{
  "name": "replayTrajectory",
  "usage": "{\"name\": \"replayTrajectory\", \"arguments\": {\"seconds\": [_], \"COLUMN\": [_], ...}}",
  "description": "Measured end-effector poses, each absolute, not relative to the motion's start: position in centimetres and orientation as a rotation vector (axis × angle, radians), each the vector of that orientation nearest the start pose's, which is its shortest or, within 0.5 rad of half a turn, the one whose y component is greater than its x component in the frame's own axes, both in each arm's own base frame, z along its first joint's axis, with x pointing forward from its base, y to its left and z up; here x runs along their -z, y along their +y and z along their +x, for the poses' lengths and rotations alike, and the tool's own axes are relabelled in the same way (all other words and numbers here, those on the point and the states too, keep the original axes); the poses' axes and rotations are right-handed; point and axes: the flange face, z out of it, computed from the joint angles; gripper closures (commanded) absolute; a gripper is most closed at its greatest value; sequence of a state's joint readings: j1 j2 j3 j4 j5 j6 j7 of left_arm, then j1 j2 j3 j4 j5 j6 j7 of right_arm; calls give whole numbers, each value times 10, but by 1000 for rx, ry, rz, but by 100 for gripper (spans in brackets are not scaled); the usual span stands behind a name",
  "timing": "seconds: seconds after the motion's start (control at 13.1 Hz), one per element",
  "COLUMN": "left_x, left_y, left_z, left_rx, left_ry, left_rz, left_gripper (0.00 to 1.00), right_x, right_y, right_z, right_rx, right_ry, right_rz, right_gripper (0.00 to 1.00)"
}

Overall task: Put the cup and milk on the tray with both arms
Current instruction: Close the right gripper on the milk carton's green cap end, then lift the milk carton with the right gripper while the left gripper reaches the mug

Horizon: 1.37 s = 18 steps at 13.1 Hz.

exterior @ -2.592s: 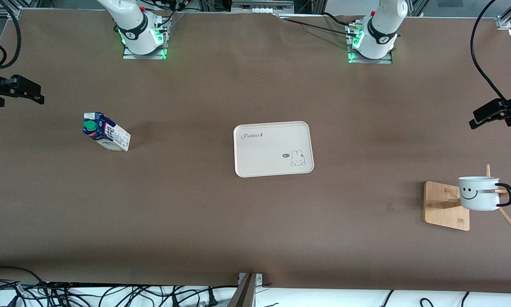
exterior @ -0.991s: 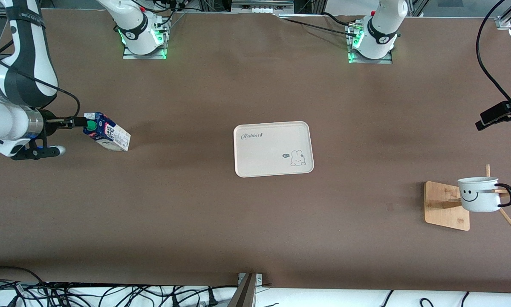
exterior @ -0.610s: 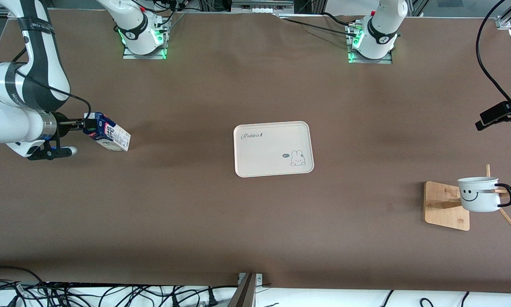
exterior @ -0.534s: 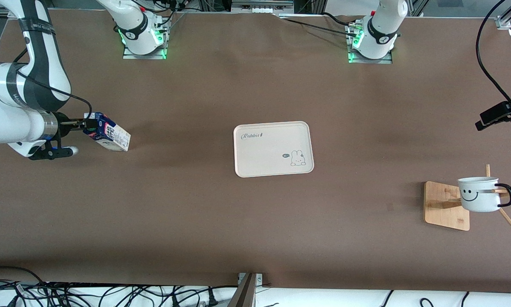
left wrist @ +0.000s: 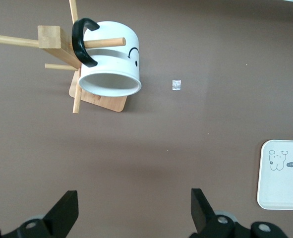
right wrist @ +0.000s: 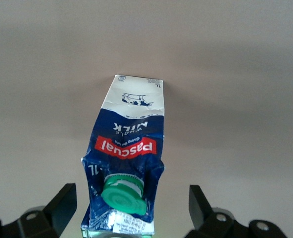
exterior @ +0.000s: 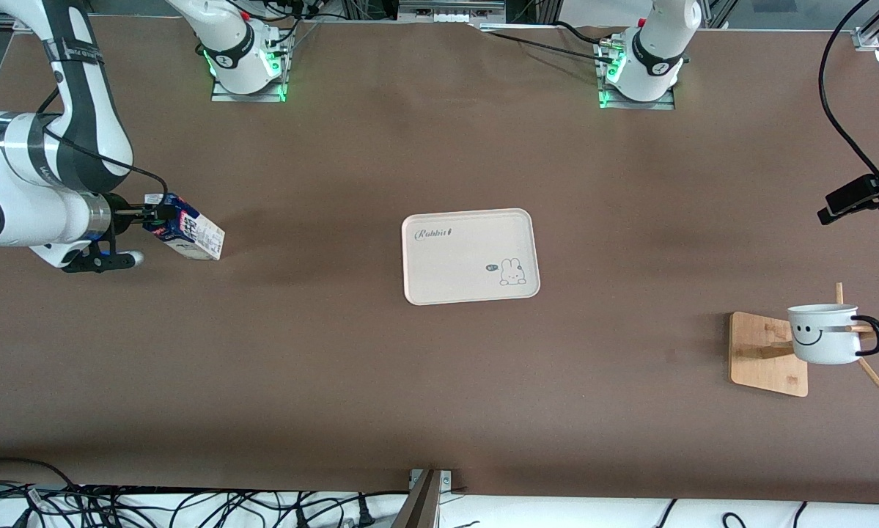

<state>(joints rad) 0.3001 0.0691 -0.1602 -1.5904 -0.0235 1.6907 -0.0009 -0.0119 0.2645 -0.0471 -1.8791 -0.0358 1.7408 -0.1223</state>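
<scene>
The right tool (exterior: 157, 213) is wide open around the milk (exterior: 186, 228); a bump could tip it. The left tool (left wrist: 134, 210) waits wide open.

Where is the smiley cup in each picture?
Front view: the cup hangs on the wooden stand at the left arm's end of the table.
Left wrist view: the cup hangs on the stand's peg.
Right wrist view: not in it.
Shared landmark: the tray.

Tray (exterior: 471, 256) between milk (exterior: 185, 227) and cup (exterior: 822, 333).
</scene>
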Motion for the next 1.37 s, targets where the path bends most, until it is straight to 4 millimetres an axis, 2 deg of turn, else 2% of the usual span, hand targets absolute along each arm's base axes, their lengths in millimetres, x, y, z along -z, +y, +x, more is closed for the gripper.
{"name": "replayTrajectory", "arguments": {"seconds": [0.3, 0.53, 0.76, 1.37], "left_x": [-587, -587, -585, -581], "left_y": [82, 82, 82, 78], "left_z": [579, 579, 580, 583], "left_rx": [55, 55, 50, 38], "left_ry": [-228, -228, -228, -213], "left_rz": [-3165, -3165, -3166, -3170], "left_gripper": [0, 0, 0, 0], "right_x": [-338, -338, -335, -328], "right_y": [-42, -42, -42, -42], "right_z": [564, 564, 562, 560], "right_rx": [-637, -639, -647, -656], "right_ry": [-99, -99, -98, -93], "right_rz": [-3085, -3084, -3081, -3080], "right_gripper": [0, 15, 35, 48]}}
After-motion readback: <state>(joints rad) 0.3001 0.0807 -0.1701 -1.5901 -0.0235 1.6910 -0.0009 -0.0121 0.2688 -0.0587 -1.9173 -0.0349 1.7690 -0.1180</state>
